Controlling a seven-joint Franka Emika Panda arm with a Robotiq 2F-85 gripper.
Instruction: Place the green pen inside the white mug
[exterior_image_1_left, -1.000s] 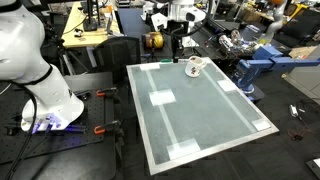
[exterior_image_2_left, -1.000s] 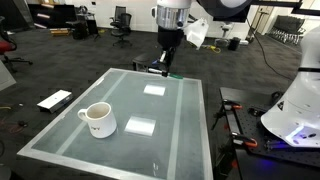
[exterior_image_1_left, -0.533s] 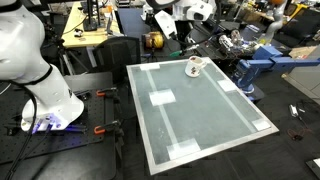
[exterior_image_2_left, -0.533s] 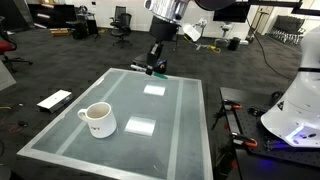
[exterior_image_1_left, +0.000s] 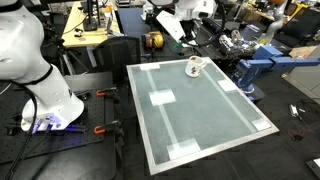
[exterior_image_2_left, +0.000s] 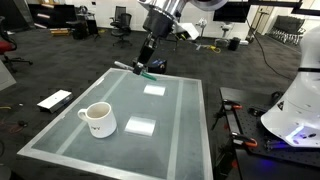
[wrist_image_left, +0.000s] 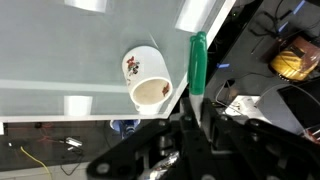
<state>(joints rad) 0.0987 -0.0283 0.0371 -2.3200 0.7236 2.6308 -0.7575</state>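
Pale green-topped table (exterior_image_1_left: 205, 115) with a grey frame, on dark carpet. Several white patches on the table top. Red-handled clamp (exterior_image_1_left: 101, 129) at the table's side. Yellow spool (exterior_image_1_left: 153, 41) just beyond the table's far edge. Blue block (exterior_image_1_left: 255, 70) beside the table. Wooden desk (exterior_image_1_left: 85, 35) well behind the table. Flat white box (exterior_image_2_left: 54, 100) on the floor near the table. Office chair (exterior_image_2_left: 121, 20) far behind the table.

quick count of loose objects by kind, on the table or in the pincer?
white mug: 1, on the table
green pen: 1, held in the pincer
Total: 2
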